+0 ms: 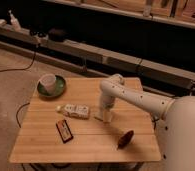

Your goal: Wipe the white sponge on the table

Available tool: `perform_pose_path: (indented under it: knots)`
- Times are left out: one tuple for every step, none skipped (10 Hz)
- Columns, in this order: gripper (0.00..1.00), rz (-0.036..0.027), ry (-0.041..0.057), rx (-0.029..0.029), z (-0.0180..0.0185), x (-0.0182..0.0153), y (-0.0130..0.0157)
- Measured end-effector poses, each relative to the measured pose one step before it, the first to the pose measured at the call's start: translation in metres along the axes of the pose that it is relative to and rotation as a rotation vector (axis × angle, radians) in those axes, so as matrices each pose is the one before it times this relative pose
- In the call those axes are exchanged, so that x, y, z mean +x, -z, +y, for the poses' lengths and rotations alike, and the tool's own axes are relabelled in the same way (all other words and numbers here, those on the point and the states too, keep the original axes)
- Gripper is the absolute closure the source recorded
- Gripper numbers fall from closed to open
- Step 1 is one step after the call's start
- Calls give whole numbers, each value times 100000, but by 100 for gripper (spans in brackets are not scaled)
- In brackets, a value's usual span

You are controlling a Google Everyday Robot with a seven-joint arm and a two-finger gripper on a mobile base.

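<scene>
The table [46, 145] is a square light wood top with plank lines. My gripper [105, 117] points straight down near the table's middle, right of a white labelled bottle [74, 111]. Its tip rests on or just above the wood. A small off-white patch at its tip [99, 118] looks like the white sponge; most of the sponge is hidden under the gripper. My white arm [136, 100] reaches in from the right.
A white cup [48, 83] stands on a green plate [60, 90] at the back left. A red-black packet [64, 131] lies front left. A dark brown object [125, 139] lies front right. Shelving and cables run behind the table.
</scene>
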Motion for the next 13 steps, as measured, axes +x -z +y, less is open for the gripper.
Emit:
perform_pose_path:
  knots:
    - [78, 556, -1610, -46, 270, 948, 231]
    - [78, 503, -1906, -189, 502, 1215, 324]
    - [78, -268, -1639, -638, 719, 908, 303]
    - [78, -261, -1500, -699, 906, 934, 333]
    - [78, -158, -1424, -449, 857, 952, 317]
    - [78, 0, -2170, -452, 908, 1277, 306]
    - [78, 205, -3177, -438, 714, 1444, 149]
    - [78, 358, -2450, 19, 264, 1088, 75]
    - [78, 695, -4005, 617, -27, 1686, 273]
    - [78, 223, -3167, 1020, -429, 1208, 291]
    - [78, -261, -2139, 1339, -553, 786, 382]
    - [78, -586, -1288, 1411, -706, 243, 381]
    - [78, -523, -33, 1140, -698, -144, 264]
